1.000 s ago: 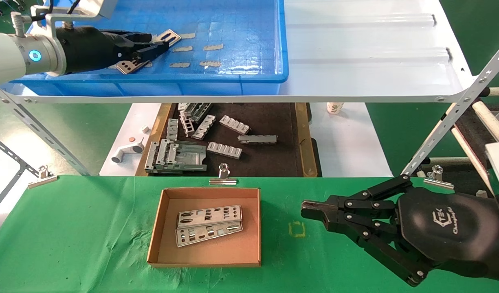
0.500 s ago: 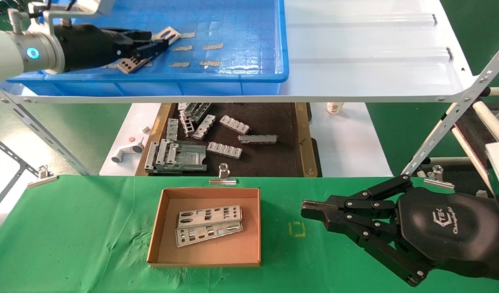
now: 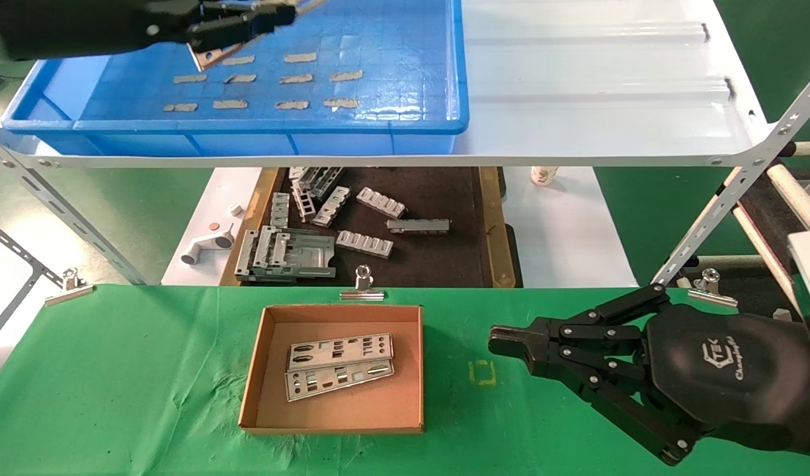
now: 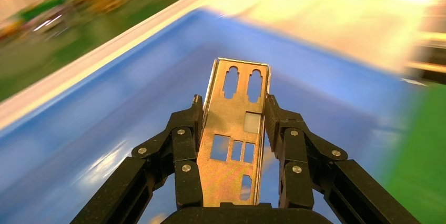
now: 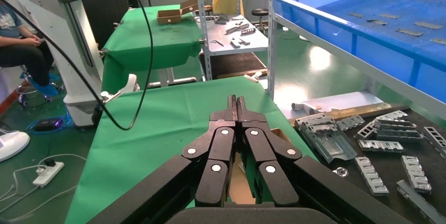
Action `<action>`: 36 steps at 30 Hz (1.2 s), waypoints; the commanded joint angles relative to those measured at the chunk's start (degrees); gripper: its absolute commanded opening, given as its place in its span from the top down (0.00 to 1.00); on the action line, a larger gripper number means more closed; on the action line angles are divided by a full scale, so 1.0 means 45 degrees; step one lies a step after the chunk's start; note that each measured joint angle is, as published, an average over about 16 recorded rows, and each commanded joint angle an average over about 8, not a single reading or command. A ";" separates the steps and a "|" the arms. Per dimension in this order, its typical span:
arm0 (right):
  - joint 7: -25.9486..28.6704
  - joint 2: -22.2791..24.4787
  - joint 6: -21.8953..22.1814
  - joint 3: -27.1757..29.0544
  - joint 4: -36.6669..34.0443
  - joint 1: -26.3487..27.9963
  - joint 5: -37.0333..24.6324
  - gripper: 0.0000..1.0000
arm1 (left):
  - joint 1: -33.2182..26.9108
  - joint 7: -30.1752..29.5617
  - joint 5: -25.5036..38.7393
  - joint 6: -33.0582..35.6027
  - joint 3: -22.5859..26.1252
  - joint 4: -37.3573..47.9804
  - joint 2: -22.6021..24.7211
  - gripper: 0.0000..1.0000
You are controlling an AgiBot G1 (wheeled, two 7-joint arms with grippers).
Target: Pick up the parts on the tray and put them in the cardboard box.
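Bright, even light — motion blur (left wrist background) — shelf (image 3: 576, 79) glare

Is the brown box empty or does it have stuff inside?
Not empty. The small brown cardboard box on the green cloth holds two thin silver metal plates lying flat, side by side.

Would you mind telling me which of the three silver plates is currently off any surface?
The plate clamped in the left end effector, above the blue tray; the other two lie in the cardboard box.
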 commanded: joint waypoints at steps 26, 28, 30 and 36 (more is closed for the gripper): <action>0.0000 0.0000 0.0000 0.0000 0.0000 0.0000 0.0000 1.00 | 0.4515 0.1019 -0.2126 0.1772 0.4828 -0.6362 -0.1374 1.00; 0.0000 0.0000 0.0000 -0.0001 0.0000 0.0000 0.0000 1.00 | 0.4754 0.1037 -0.1928 0.1397 0.4961 -0.5906 -0.1083 1.00; 0.0000 0.0000 0.0000 -0.0001 0.0000 0.0000 0.0000 1.00 | 0.4970 0.1045 -0.1753 0.1065 0.5079 -0.5430 -0.0787 1.00; 0.0000 0.0000 0.0000 -0.0001 0.0000 0.0000 0.0000 1.00 | 0.5368 0.1277 -0.1294 0.0413 0.5380 -0.4151 -0.0033 1.00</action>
